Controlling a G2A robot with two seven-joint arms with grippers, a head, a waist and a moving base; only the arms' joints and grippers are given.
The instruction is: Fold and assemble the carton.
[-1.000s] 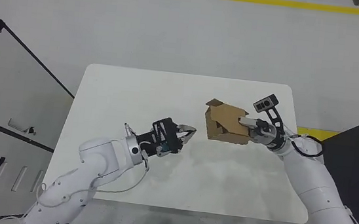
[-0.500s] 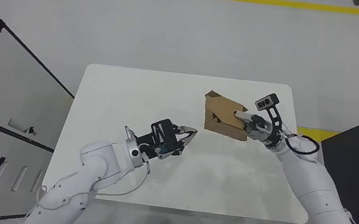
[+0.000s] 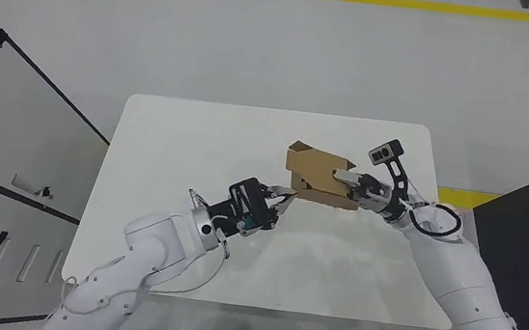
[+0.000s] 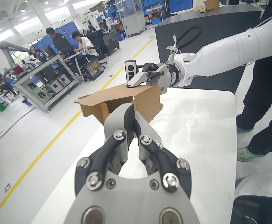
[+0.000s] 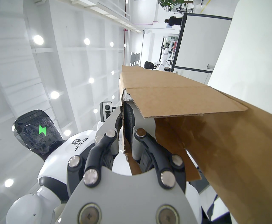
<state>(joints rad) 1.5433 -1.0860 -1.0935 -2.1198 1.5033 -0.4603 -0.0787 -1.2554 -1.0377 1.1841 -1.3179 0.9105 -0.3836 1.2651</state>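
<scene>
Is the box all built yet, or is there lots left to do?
Not yet. Done: the carton is opened into a box shape. In hand: the right end effector pinches one wall of it. The left end effector sits shut and empty close by. Left: flaps stick out unfolded, so they need closing.

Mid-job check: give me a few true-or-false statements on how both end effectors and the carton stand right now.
1. The right end effector is clamped on a wall of the carton. True.
2. The left end effector grips the carton too. False: it is shut on nothing, close beside the carton.
3. The carton is fully closed. False: the end facing the left end effector is open.
4. The carton is nearer the far edge of the table than the near edge. True.
</scene>
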